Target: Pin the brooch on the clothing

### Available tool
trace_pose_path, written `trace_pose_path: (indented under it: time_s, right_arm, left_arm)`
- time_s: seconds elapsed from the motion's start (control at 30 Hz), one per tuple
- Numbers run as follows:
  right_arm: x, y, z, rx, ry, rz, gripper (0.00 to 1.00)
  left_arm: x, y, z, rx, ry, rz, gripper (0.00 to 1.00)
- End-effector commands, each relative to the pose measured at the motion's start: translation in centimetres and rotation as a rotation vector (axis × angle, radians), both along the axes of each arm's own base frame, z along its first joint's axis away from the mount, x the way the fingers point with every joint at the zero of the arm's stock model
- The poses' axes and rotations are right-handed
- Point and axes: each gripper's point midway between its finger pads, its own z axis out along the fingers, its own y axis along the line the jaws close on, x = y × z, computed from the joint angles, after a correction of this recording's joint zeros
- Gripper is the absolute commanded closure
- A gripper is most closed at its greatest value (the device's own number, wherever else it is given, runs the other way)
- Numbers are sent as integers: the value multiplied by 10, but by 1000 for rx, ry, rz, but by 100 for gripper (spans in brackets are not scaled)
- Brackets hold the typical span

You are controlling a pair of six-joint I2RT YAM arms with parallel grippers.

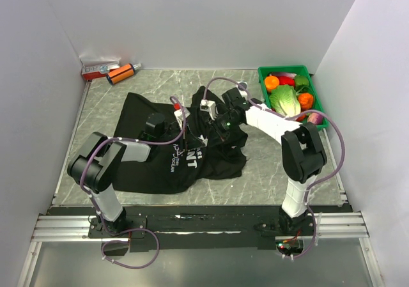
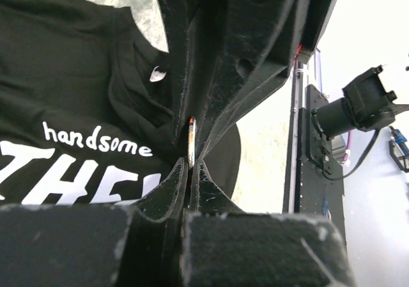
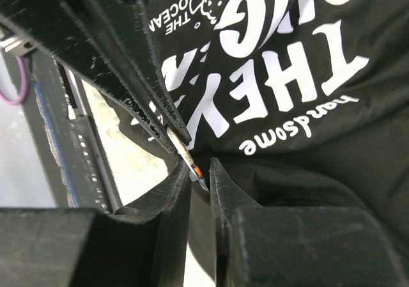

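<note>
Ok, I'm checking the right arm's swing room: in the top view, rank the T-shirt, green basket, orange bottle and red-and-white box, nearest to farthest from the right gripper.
From the right gripper:
1. T-shirt, directly under it, in the centre.
2. Green basket, off to its right, on the far right side.
3. Orange bottle, back left.
4. Red-and-white box, in the back-left corner, just past the bottle.

Grey marbled tabletop (image 1: pixel 263 172) open right of the crumpled black fabric T-shirt (image 1: pixel 147 175); green plastic vegetable crate (image 1: pixel 285 69) blocks the far right, orange cylindrical bottle (image 1: pixel 123 73) the far-left corner
</note>
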Motion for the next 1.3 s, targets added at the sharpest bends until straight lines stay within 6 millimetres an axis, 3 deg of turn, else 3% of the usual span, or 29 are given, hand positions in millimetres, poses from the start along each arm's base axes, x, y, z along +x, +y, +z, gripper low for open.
trace_pose_path:
  time_s: [0.0,0.17,0.33,0.43,0.7,0.87,1.03,1.27]
  right_arm:
    - [37,13,4,-6,-57,-96,83]
    - [26,13,21,38,-70,-23,67]
    - [10,-14,54,93,-202,36,58]
    - [-6,-25,60,94,-271,100,54]
    - [-21,-33,48,54,-307,111,53]
    - [-25,-41,36,21,-303,84,52]
    - [-29,-44,43,30,-336,54,52]
    - [-39,-49,44,39,-346,36,51]
  left_arm:
    - [-20,-16,30,-69,-93,-144,99]
    - [-17,-14,23,-42,-70,-116,99]
    - [-11,-12,23,-17,-93,-105,99]
    - [-5,-10,22,17,-138,-112,99]
    - [-2,1,9,173,-268,-187,99]
    - [2,17,0,324,-388,-226,99]
    - [21,32,7,463,-609,-237,99]
    - [33,43,-7,680,-899,-315,99]
